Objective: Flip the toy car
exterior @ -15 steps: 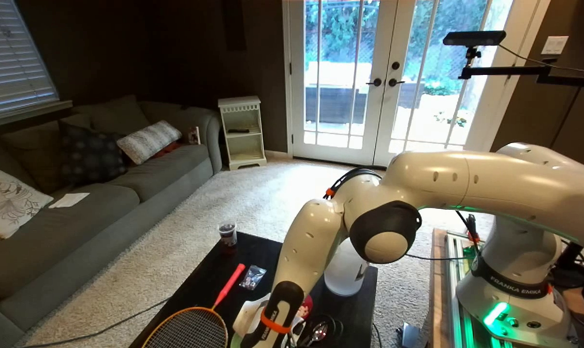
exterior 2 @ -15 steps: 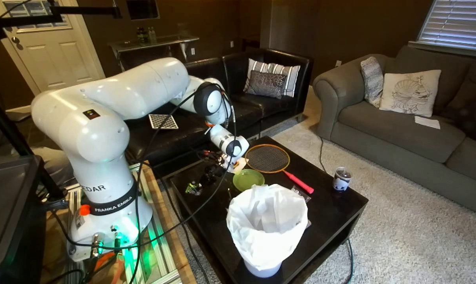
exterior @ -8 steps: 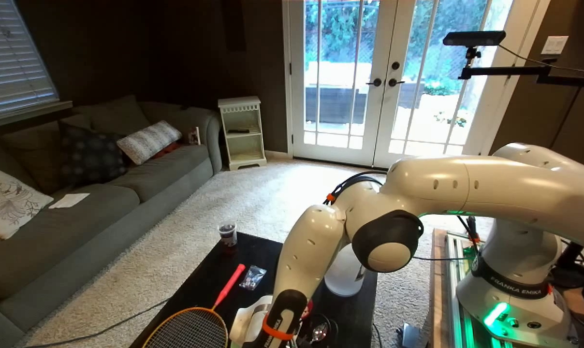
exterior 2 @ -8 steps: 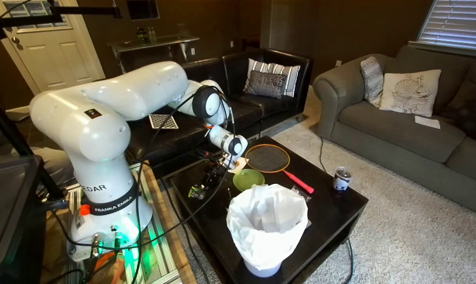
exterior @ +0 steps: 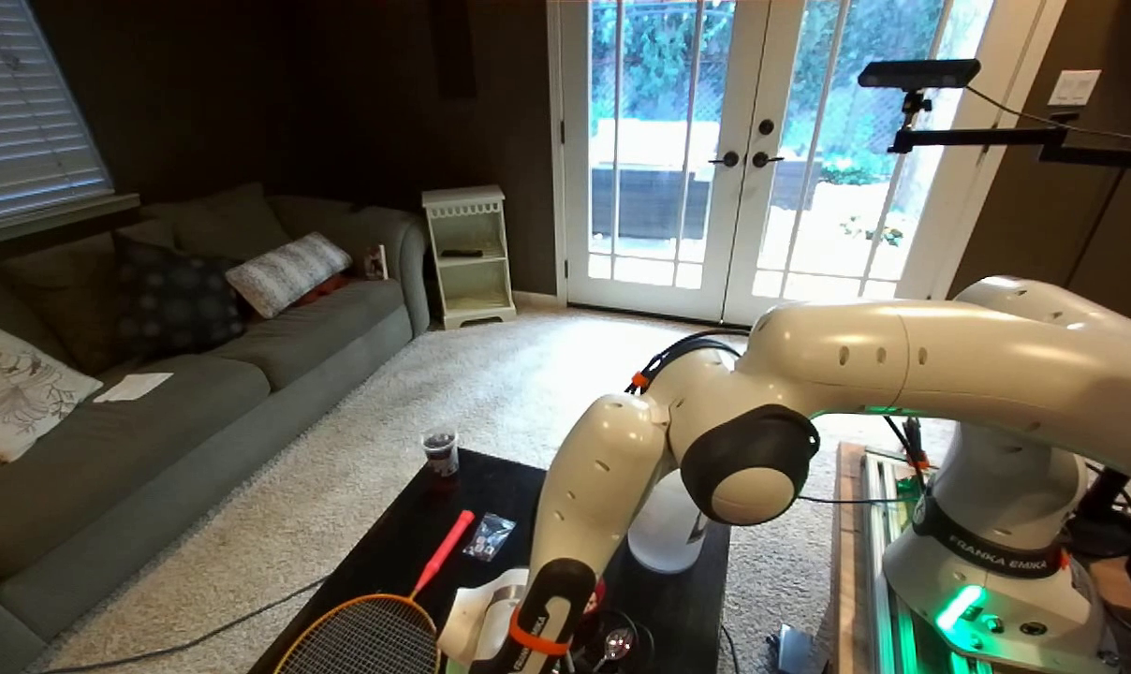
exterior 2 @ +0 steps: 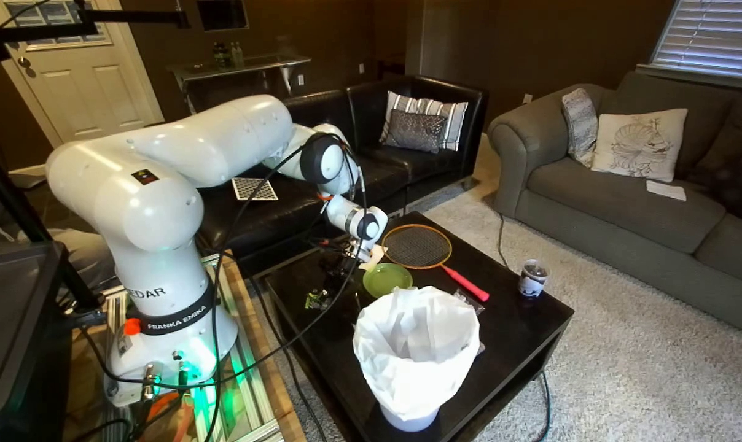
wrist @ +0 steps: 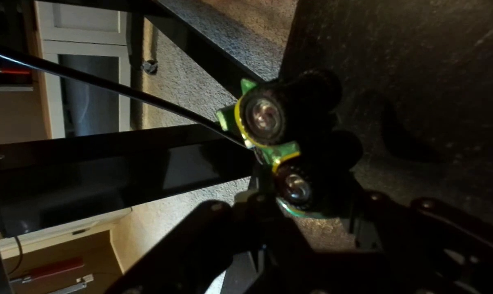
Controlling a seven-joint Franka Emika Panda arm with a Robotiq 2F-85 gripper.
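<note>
Where the wrist view looks out over the hand [wrist: 309, 200], its dark fingers [wrist: 260, 201] are clamped on the car [wrist: 285, 151], one on either side of its lower wheel [wrist: 299, 188]. The near side shows silver at the wheels, with green and yellow around them. The car is in front of the bench [wrist: 434, 94], at its edge; whether the two touch cannot be told. Beyond the bench's edge a black cable [wrist: 128, 92] runs over pale carpet [wrist: 181, 79] up to the car's outline.

In an exterior view the arm [exterior 2: 223, 141] rises left of the bench and bends over it. The hand shows small and dark above the bench's left part, with the car's green just under it. A green plate [exterior 2: 387, 279] lies mid-bench, a racket [exterior 2: 417, 248] along the bench's far right edge, and a cup [exterior 2: 534, 279] stands by the right corner. A lined bin [exterior 2: 411, 387] stands at the near end. Behind the bench is a black sofa [exterior 2: 389, 175]; to the bench's right, across the carpet, a grey couch [exterior 2: 617, 230].

In an exterior view the arm [exterior: 856, 346] spans the bench from its right, hiding part of the bin. A packet [exterior: 491, 538] lies on the bench beside the racket's handle. Beyond the bench are glazed doors [exterior: 743, 187] and a white shelf [exterior: 462, 198].
</note>
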